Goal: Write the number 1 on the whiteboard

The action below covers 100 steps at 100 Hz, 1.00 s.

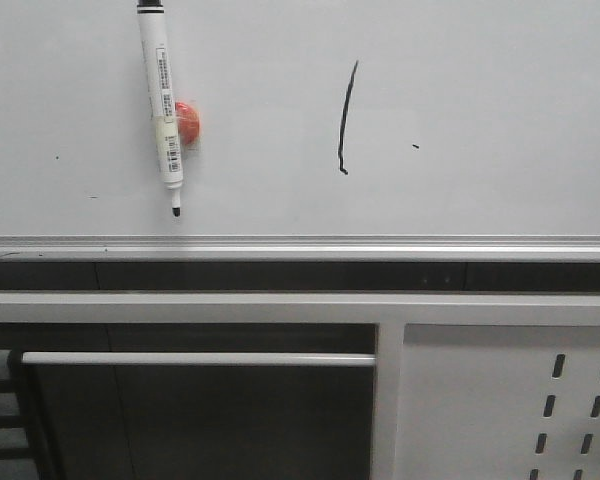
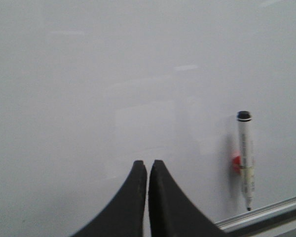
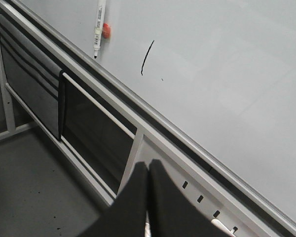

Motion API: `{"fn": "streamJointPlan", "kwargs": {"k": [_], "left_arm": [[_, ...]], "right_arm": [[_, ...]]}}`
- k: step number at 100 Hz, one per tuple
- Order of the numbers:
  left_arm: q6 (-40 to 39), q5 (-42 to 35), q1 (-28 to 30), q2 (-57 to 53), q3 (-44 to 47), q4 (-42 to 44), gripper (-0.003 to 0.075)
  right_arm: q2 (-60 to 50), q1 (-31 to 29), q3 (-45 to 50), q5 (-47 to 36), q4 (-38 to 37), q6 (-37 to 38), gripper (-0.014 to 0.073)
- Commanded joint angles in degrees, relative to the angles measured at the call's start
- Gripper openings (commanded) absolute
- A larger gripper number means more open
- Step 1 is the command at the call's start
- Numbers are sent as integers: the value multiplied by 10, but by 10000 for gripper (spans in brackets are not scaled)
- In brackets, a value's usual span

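Front view cuts off the marker [image 1: 163,105] cap and shows neither claw. Number 1 [image 1: 346,118] sits mid-whiteboard [image 1: 480,90]. Left claw [image 2: 147,170] and right claw [image 3: 147,174]: closed, empty.

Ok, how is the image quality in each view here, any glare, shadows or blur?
Front view: even light, the stroke and marker sharp on the whiteboard, a faint shadow beside the marker. Left wrist view: soft, pale reflections on the board, left gripper blurred. Right wrist view: tilted framing, right gripper out of focus, stroke readable.
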Motion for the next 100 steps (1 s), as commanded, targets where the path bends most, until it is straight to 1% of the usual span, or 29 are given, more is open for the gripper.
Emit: {"fn": "streamJointPlan", "kwargs": {"k": [1, 17, 25, 32, 36, 44, 46, 47, 48, 49, 52, 60, 65, 66, 77, 78, 79, 81, 82, 83, 84, 86, 88, 95, 100], "left_arm": [[9, -36, 1, 3, -21, 11, -18], [9, -40, 1, 3, -21, 10, -18], [7, -42, 1, 3, -21, 30, -18], [-14, -40, 2, 3, -21, 48, -18], [-43, -40, 6, 3, -21, 72, -18], [-154, -39, 26, 2, -21, 155, -18], [-186, -36, 34, 2, -21, 181, -18], [-216, -32, 43, 2, -21, 207, -18], [-216, -32, 46, 2, -21, 216, -18], [-236, -27, 49, 2, -21, 225, -18], [-262, -20, 61, 2, -21, 258, -18], [-357, 27, 105, 2, -16, 354, -18], [-435, 52, 136, 2, -11, 414, -18], [-435, 52, 140, 2, -11, 424, -18], [-648, 126, 209, 0, 1, 611, -18], [-648, 131, 213, 0, 1, 622, -18], [-686, 143, 220, 0, 1, 643, -18], [-710, 160, 230, -3, 1, 674, -18], [-722, 160, 233, -3, 1, 674, -18], [-744, 170, 239, -5, 2, 703, -18], [-755, 175, 242, -6, 2, 703, -18], [-796, 193, 250, -7, 3, 741, -18], [-816, 205, 257, -10, 3, 766, -18], [-899, 227, 284, -16, 12, 843, -18], [-960, 227, 306, -21, 22, 889, -18]], "right_arm": [[3, -2, -10, -41, -1, 1, -61], [3, -2, -10, -41, -1, 1, -61], [3, -2, -10, -41, -1, 1, -61], [3, -2, -10, -41, -1, 1, -61], [3, -2, -10, -41, -1, 1, -61], [3, -2, -10, -41, -1, 1, -61], [3, -2, -10, -41, -1, 1, -61], [3, -2, -10, -41, -1, 1, -61], [3, -2, -10, -41, -1, 1, -61], [3, -2, -10, -41, -1, 1, -61], [3, -2, -10, -41, -1, 1, -61], [3, -2, -10, -41, -1, 1, -61], [3, -2, -10, -41, -1, 1, -61], [3, -2, -10, -41, -1, 1, -61], [3, -2, -10, -41, -1, 1, -61], [3, -2, -10, -41, -1, 1, -61], [3, -2, -10, -41, -1, 1, -61], [3, -2, -10, -41, -1, 1, -61], [3, -2, -10, -41, -1, 1, -61], [3, -2, -10, -41, -1, 1, -61], [3, -2, -10, -41, -1, 1, -61], [3, -2, -10, -41, -1, 1, -61], [3, -2, -10, -41, -1, 1, -61], [3, -2, -10, -41, -1, 1, -61], [3, -2, -10, -41, -1, 1, -61]]}}
